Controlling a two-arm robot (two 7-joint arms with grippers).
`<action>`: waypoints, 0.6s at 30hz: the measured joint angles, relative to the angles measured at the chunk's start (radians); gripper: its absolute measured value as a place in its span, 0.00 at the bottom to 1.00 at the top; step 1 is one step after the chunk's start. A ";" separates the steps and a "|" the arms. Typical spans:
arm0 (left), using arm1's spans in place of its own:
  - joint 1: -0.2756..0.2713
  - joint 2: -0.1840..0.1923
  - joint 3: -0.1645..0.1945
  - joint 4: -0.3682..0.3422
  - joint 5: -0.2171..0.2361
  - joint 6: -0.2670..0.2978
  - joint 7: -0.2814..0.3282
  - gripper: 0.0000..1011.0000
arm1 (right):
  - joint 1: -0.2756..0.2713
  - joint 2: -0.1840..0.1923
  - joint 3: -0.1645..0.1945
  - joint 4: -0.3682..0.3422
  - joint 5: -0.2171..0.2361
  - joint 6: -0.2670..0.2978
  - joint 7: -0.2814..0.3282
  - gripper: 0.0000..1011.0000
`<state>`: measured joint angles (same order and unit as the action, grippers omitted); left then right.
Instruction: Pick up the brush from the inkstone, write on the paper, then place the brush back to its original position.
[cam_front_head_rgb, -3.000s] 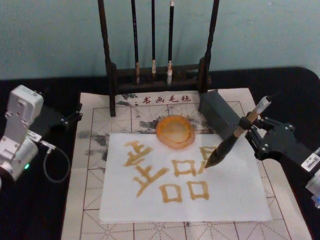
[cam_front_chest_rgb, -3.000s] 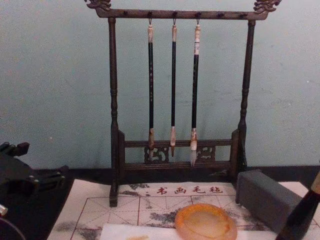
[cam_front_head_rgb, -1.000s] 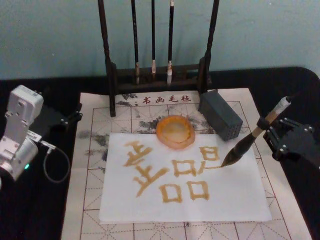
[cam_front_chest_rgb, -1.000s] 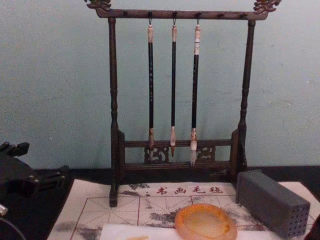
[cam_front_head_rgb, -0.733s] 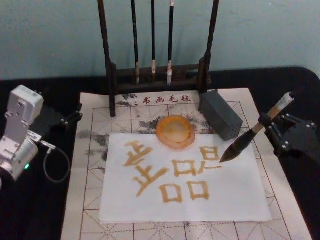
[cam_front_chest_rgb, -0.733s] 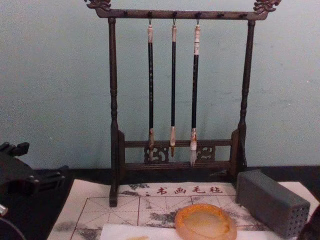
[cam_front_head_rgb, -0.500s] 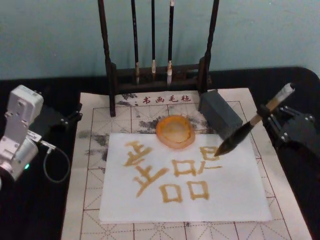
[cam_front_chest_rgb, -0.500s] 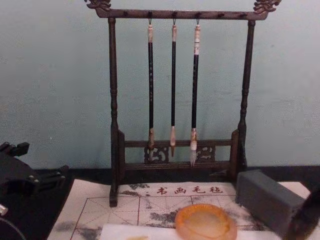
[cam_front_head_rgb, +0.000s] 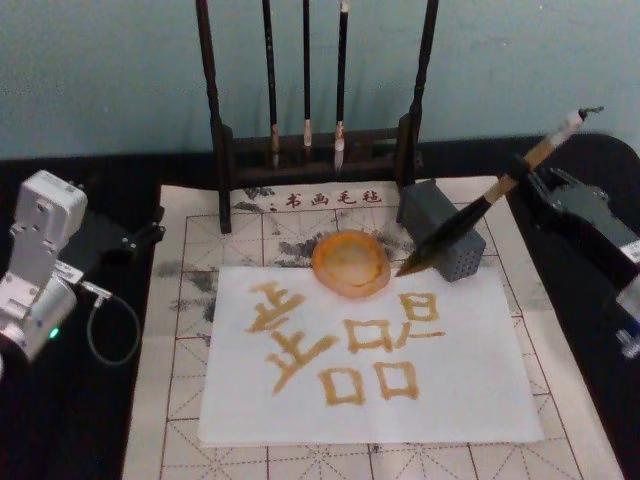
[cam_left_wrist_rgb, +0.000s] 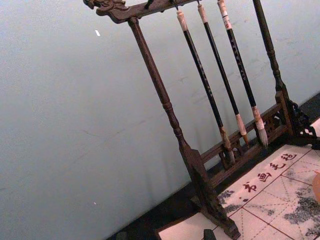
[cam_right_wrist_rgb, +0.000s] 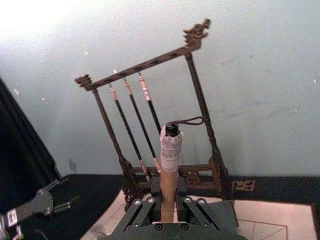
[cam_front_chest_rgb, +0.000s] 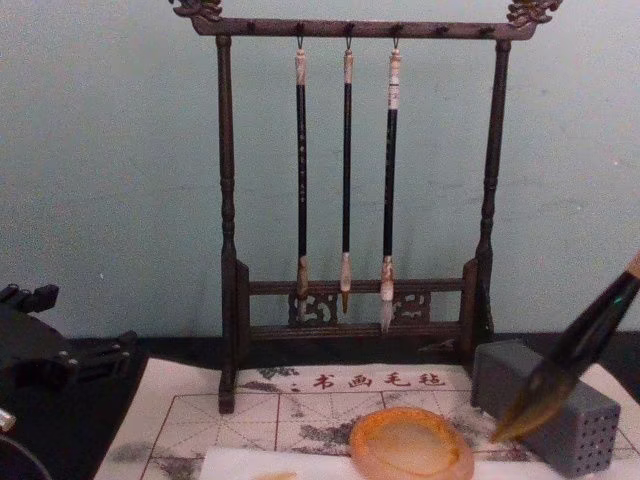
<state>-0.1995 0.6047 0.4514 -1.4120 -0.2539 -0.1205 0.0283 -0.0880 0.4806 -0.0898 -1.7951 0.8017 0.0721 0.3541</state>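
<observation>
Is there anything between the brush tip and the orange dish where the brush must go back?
Nothing visible. The right gripper holds the brush tilted, its tip just right of the dish; the grey block lies right of the tip, not between.

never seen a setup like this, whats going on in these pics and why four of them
It is a two-armed robot doing brush calligraphy, filmed by four cameras: head looking down, chest looking across the table, and one on each wrist. A gridded felt mat lies on the table, with white paper bearing orange-brown characters, an amber inkstone and a grey block on it. Behind stands a rack with three thin brushes. The right tool is shut on the big brush, tilted, its tip close to the inkstone's right side. The left tool sits parked, open, left of the mat.
</observation>
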 joint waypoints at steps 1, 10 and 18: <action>0.000 0.000 0.000 0.000 0.000 0.000 0.000 0.99 | 0.018 -0.006 -0.006 0.011 0.020 0.021 -0.012 0.18; 0.000 0.000 0.000 0.000 0.000 0.000 0.000 0.99 | 0.123 -0.051 -0.031 0.087 0.138 0.149 -0.090 0.18; 0.000 0.000 0.000 0.000 0.000 0.000 0.000 0.99 | 0.232 -0.103 -0.038 0.196 0.286 0.286 -0.165 0.18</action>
<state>-0.1995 0.6047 0.4514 -1.4120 -0.2539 -0.1205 0.0283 0.1436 0.3776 -0.1282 -1.5987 1.0875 0.3578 0.1893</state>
